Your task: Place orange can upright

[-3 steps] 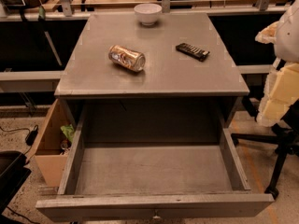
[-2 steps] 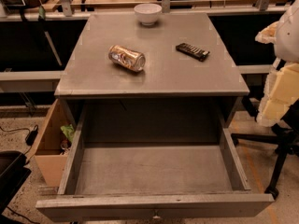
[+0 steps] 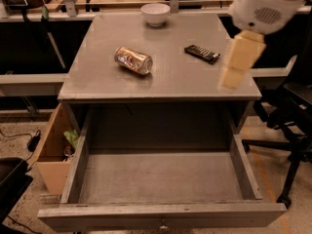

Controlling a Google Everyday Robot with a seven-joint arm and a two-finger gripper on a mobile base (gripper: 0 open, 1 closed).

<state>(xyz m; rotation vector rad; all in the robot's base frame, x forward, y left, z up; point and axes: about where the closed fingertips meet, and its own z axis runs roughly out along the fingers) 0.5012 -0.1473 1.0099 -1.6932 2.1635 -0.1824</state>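
The orange can (image 3: 133, 60) lies on its side on the grey table top (image 3: 170, 77), left of the middle, with its silver end facing front right. My gripper (image 3: 232, 76) hangs from the white arm over the right edge of the table top. It is well to the right of the can and a little to the right of the black remote (image 3: 202, 53). It holds nothing that I can see.
A white bowl (image 3: 155, 13) stands at the back of the table top. A wide drawer (image 3: 161, 179) is pulled open below the front edge. A cardboard box (image 3: 52, 152) sits on the floor at the left, and a black chair (image 3: 292, 116) at the right.
The arm has swung in from the right edge of the view and now reaches over the table's right side. The can, the bowl and the remote have not moved.
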